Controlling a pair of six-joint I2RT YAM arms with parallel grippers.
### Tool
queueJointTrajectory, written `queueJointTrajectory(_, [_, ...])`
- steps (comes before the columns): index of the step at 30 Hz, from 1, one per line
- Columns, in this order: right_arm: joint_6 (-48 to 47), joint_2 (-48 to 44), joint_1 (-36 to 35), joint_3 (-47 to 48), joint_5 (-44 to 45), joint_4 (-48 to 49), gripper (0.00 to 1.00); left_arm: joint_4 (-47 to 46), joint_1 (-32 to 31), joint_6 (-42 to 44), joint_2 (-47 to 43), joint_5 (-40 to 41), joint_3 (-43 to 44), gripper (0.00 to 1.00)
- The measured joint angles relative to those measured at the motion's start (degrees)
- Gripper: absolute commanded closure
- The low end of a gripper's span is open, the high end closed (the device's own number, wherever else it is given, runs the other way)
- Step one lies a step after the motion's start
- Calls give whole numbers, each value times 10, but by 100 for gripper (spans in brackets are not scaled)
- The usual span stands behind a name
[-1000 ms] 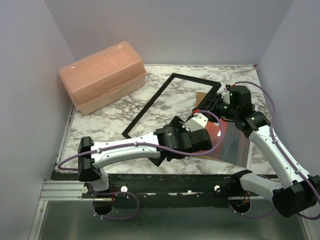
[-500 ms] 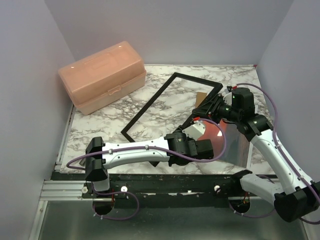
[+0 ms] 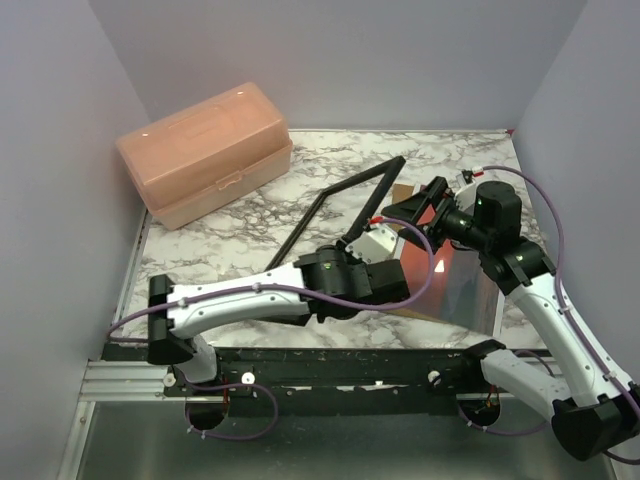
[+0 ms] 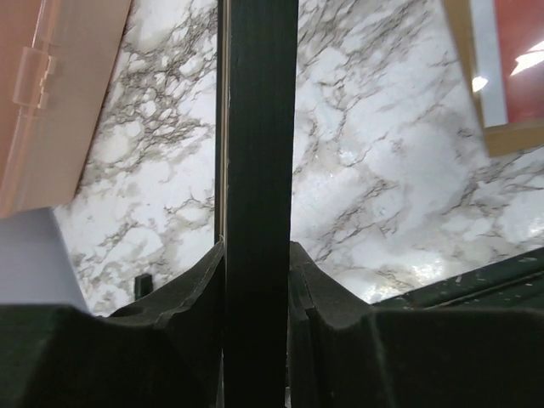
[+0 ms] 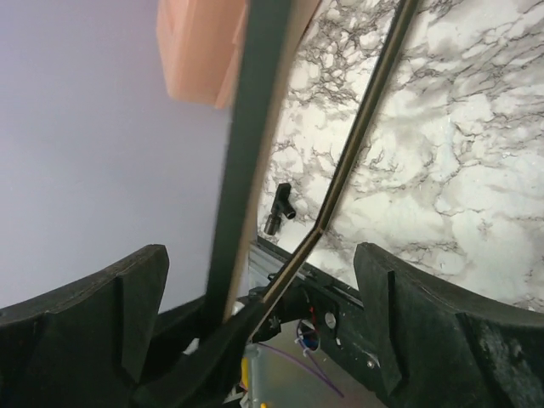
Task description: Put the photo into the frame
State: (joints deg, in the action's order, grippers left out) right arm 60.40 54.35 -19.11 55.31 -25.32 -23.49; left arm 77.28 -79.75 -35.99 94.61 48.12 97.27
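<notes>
Frame now tilts up on edge, centre of desk; prev. flat. L gripper jaws clamp its rail; R gripper jaws wide apart. Photo lies near-right. Step, prob.: flipping Frame; next: lay it back-up, fetch Photo.

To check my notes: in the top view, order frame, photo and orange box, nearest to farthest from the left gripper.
1. frame: held in the left gripper, centre.
2. photo: lying just to its right.
3. orange box: back left corner.
</notes>
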Motion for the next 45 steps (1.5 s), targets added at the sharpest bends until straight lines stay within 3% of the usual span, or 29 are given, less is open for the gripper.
queueJointTrajectory(10, [-3, -22, 0, -19, 0, 19, 0, -111, 86, 64, -174, -115, -8, 100])
queueJointTrajectory(19, [-32, -17, 0, -80, 9, 9, 0, -209, 223, 73, -305, -254, -123, 100])
queueJointTrajectory(27, [-59, 1, 0, -136, 26, 13, 0, -285, 335, 24, -440, -354, -265, 100])
queueJointTrajectory(36, [-65, 65, 0, -231, 12, 91, 2, -335, 417, -19, -479, -429, -330, 100])
queueJointTrajectory(45, [-77, 159, 0, -259, -23, 185, 19, -399, 504, -66, -501, -513, -425, 100])
